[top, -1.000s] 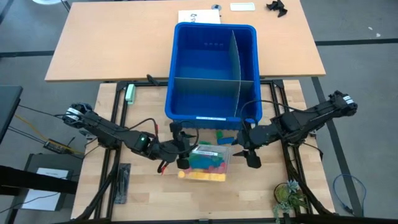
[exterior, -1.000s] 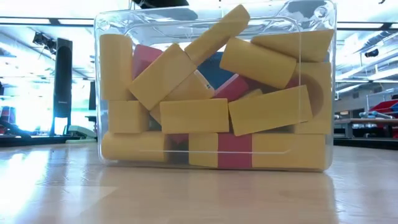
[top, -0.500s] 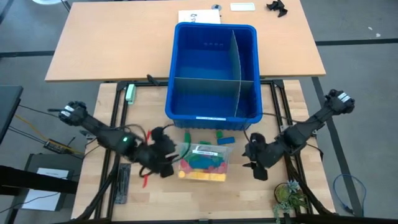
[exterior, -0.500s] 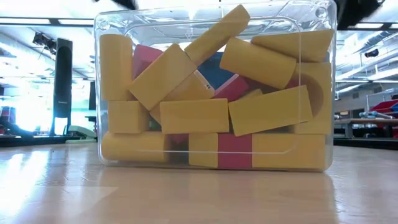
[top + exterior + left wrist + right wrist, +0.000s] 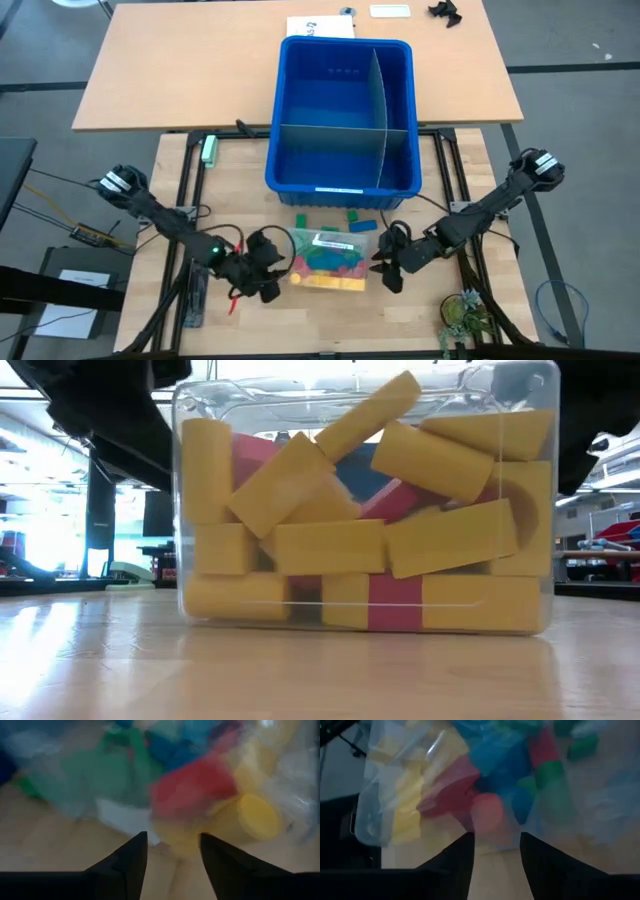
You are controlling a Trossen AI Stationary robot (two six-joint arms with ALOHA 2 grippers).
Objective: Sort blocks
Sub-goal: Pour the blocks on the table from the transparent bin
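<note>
Your left claw (image 5: 268, 278) is moving above the desk (image 5: 330, 320) near its front edge, right by the left end of the clear tub (image 5: 327, 262). In its wrist view the two fingers stand partly apart with nothing between them, aimed at the tub wall. No block is held there.

The tub stands near the middle of the front edge and is packed with blocks (image 5: 330, 545): mostly yellow ones across the front face, red, blue and green behind. Four loose blocks lie on the desk between the tub and the blue bin (image 5: 343, 185): three green ones and a blue one (image 5: 364, 226). The bin stands at the back of the desk, and all of its divided compartments look bare.

Your right claw (image 5: 388, 268) is moving above the desk at the tub's right end, fingers likewise partly apart and holding nothing, pointing at the wall.

So sorting has not begun; you appear to be reaching for the tub from both ends, probably to lift or tip it. Next you need both claws to bite the tub walls evenly, or one to steady it while the other reaches in from above. Watch the thin, slippery walls: an uneven squeeze could skid the tub off the front edge.
</note>
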